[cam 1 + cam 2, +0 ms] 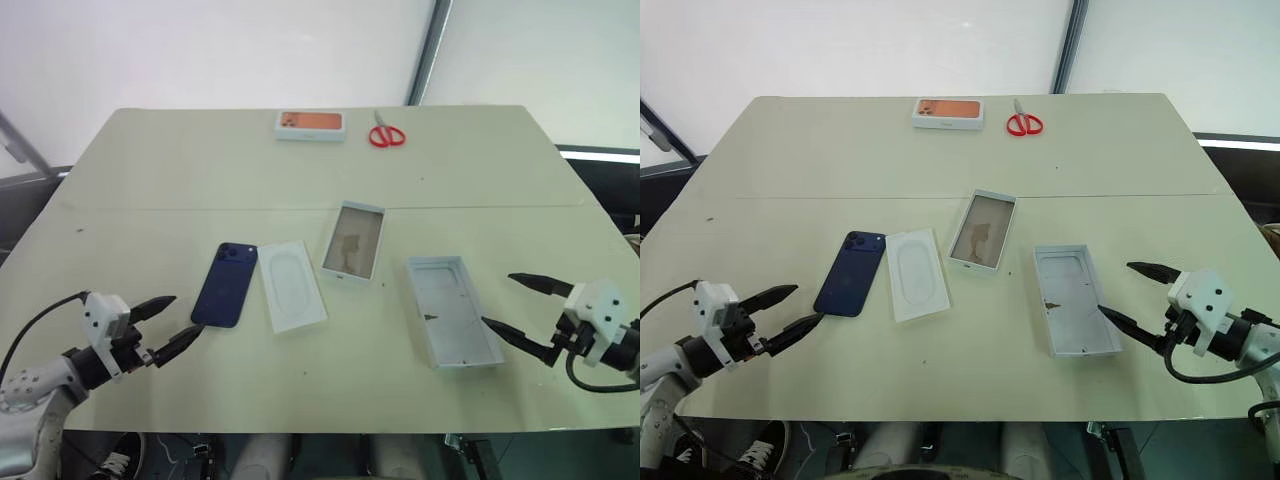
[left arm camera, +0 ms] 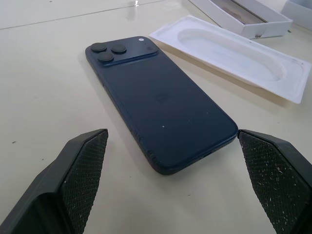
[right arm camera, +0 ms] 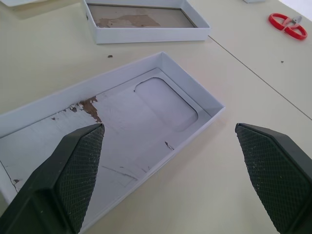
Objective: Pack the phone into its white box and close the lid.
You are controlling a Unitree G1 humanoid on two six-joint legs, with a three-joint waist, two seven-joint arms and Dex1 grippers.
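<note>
The phone (image 1: 226,284) lies back-up on the table, dark navy with its camera bump at the far end; it also fills the left wrist view (image 2: 156,102). My left gripper (image 1: 168,325) stands open just short of the phone's near end, touching nothing. The white box (image 1: 354,241), tan-grey inside, sits open near the table's middle. The lid (image 1: 453,311) lies inside-up to the right, pale grey with dark specks (image 3: 126,117). My right gripper (image 1: 525,308) is open beside the lid's right long side, empty.
A flat white insert card (image 1: 291,285) with an oval outline lies between the phone and the white box. At the far edge sit a small box with an orange top (image 1: 311,124) and red scissors (image 1: 386,134). The table (image 1: 150,180) has bare surface on the left and far right.
</note>
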